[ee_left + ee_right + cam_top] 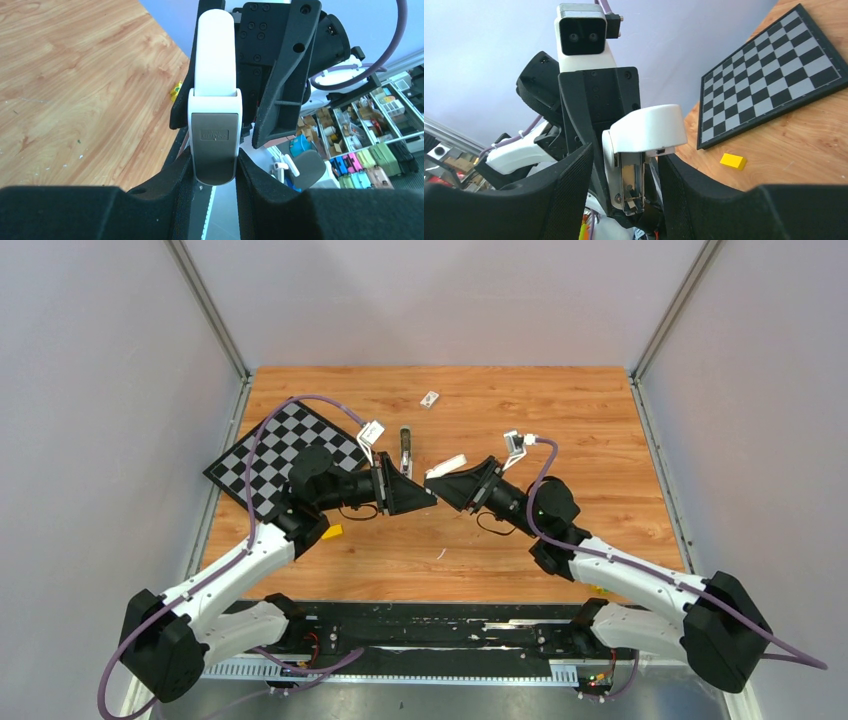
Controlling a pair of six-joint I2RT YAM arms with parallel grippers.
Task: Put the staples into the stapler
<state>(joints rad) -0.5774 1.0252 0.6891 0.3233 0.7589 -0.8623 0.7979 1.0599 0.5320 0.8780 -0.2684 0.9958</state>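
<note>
Grey-and-white stapler (215, 100) sits clamped in the left hand (215, 172), likely steadied (metal channel (631, 180) showing) so the right hand (624, 159), flanking it with grip unclear, can open it.

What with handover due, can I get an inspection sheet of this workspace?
Surface: wooden table.
Job's things: stapler held off the table, top hinged open, channel exposed; staples not surely seen, pale sliver near front may be one.
Clutter: white box, slim dark item, yellow block, checkerboard.
Grippers: left gripper shut on stapler; right gripper open, astride it.
Cables: purple cable along each arm.
Surroundings: grey walls, shelves beyond.
</note>
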